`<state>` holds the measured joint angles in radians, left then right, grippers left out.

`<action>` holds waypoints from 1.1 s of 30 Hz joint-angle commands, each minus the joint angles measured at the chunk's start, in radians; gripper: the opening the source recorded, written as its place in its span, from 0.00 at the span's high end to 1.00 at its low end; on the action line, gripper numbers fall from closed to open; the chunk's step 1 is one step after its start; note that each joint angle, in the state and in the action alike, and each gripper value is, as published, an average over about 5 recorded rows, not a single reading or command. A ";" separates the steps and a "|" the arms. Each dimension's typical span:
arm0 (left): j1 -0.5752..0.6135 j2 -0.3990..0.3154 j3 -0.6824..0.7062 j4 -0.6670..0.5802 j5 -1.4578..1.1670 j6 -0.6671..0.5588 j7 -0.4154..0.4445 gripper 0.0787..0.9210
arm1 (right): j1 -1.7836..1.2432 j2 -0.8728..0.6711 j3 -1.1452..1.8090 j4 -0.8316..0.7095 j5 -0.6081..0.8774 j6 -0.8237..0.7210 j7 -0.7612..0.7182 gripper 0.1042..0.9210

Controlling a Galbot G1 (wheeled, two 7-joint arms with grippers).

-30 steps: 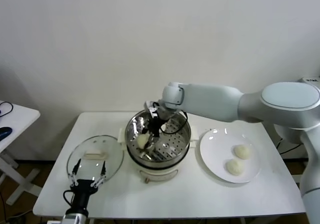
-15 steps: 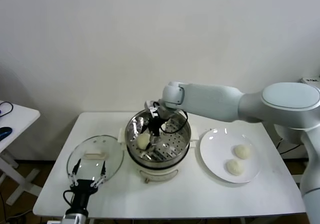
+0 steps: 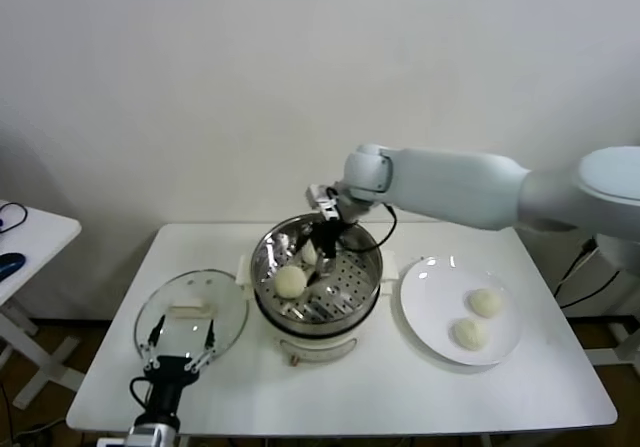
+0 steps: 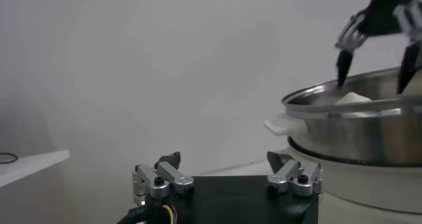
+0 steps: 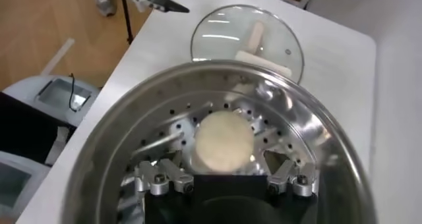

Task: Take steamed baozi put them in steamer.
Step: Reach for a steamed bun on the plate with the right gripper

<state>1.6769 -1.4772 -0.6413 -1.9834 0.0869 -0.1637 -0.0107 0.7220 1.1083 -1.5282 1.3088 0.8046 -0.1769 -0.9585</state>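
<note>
Two steamed baozi [image 3: 291,281] lie on the perforated tray inside the steamer [image 3: 366,273], a shiny steel pot on a white base at the table's middle. My right gripper [image 3: 318,250] hangs open just above and behind them. In the right wrist view one baozi [image 5: 224,141] rests free on the tray between the spread fingers [image 5: 169,176] of the right gripper [image 5: 221,158]. Two more baozi [image 3: 485,302] [image 3: 468,333] sit on the white plate [image 3: 425,297] to the right. My left gripper [image 3: 178,352] waits open, holding nothing, at the table's front left.
The glass lid [image 3: 190,312] with a white handle lies flat on the table left of the steamer, just beyond the left gripper. A small side table [image 3: 30,232] stands off to the far left. The left wrist view shows the steamer's rim [image 4: 349,107] ahead.
The right gripper has opened and let go of the baozi, which now rests on the steamer tray. The gripper has lifted a little, up and back. The left arm has not moved.
</note>
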 commanded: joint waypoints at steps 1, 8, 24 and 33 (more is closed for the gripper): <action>-0.011 0.012 0.004 0.007 -0.019 -0.017 -0.002 0.12 | 0.185 -0.314 -0.061 0.250 -0.051 0.025 -0.055 0.12; -0.030 0.016 0.013 0.002 -0.021 -0.016 -0.007 0.12 | 0.285 -0.620 -0.176 0.300 -0.219 0.117 -0.135 0.12; -0.002 -0.020 0.044 -0.014 0.031 -0.014 -0.002 0.12 | -0.446 -0.782 0.355 0.128 -0.620 0.178 -0.152 0.12; -0.002 -0.033 0.058 -0.013 0.052 -0.012 -0.004 0.12 | -0.679 -0.711 0.527 0.038 -0.708 0.176 -0.107 0.12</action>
<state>1.6730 -1.5013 -0.5891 -1.9965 0.1251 -0.1762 -0.0142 0.2879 0.4162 -1.1789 1.4028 0.2157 -0.0138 -1.0754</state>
